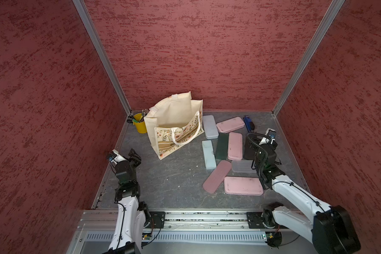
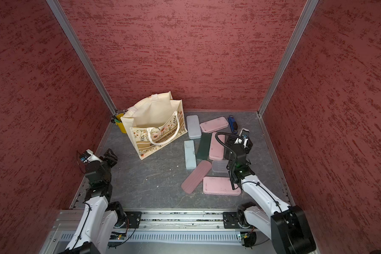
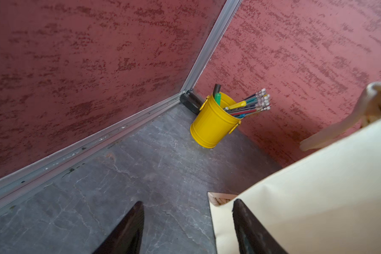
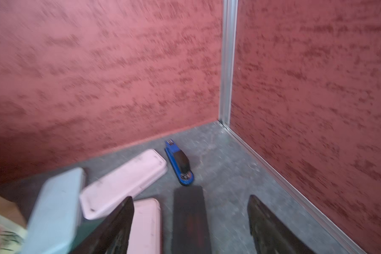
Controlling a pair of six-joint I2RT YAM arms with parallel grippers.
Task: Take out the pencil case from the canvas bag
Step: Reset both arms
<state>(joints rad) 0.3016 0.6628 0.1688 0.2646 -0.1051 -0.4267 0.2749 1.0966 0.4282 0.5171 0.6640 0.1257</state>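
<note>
The left fingers [image 3: 128, 228] stand apart, holding nothing, at nine o'clock on the worktop [image 1: 174, 180]. The right fingers [image 4: 266, 226] are spread high above a black pencil case [image 4: 189, 220] at three o'clock. The canvas bag [image 1: 174, 123] stands upright, open-mouthed, at eleven o'clock.

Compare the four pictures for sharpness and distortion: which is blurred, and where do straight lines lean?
Right wrist view: motion-blurred, the pale blue case and wall texture smeared, the stapler soft. Left wrist view: sharp, bucket and pencils crisp. Both top views: sharp but wide-angle, the straight corner posts splaying outward towards the top.
</note>
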